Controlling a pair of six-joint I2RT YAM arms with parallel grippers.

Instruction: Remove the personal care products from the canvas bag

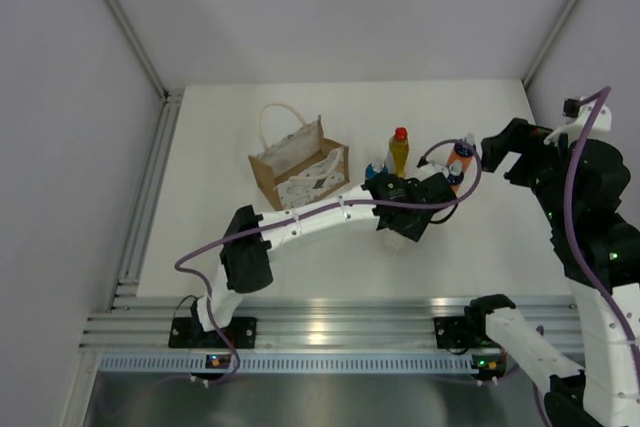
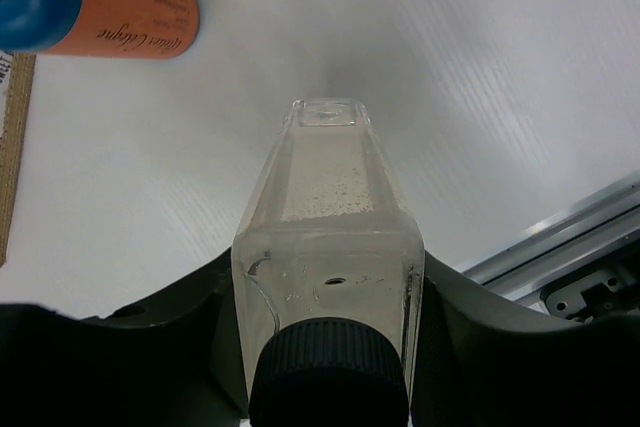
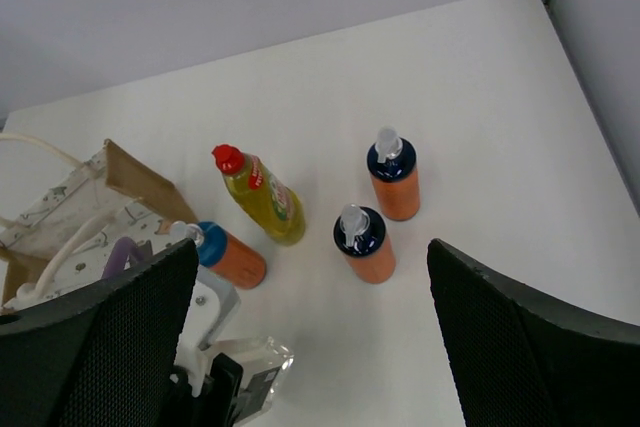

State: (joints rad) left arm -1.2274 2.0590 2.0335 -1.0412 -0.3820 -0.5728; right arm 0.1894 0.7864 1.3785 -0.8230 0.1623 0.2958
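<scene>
My left gripper (image 1: 405,212) is shut on the clear-whitish bottle (image 2: 325,237) with the dark grey cap, gripping it just below the cap. The bottle hangs base-down, low over the white table, right of the canvas bag (image 1: 300,172). It also shows in the right wrist view (image 3: 255,377). The yellow bottle with red cap (image 3: 262,197) and three orange bottles with blue tops (image 3: 392,179) (image 3: 365,245) (image 3: 228,253) stand on the table. One orange bottle (image 2: 110,2) is close to the held bottle. My right gripper (image 3: 311,247) is open and empty, high above the bottles.
The bag's cream handles (image 1: 275,117) stick up at the back. An aluminium rail (image 1: 340,322) runs along the table's near edge, close to the held bottle (image 2: 560,267). Grey walls enclose the left, back and right. A purple cable (image 1: 445,152) loops over the standing bottles.
</scene>
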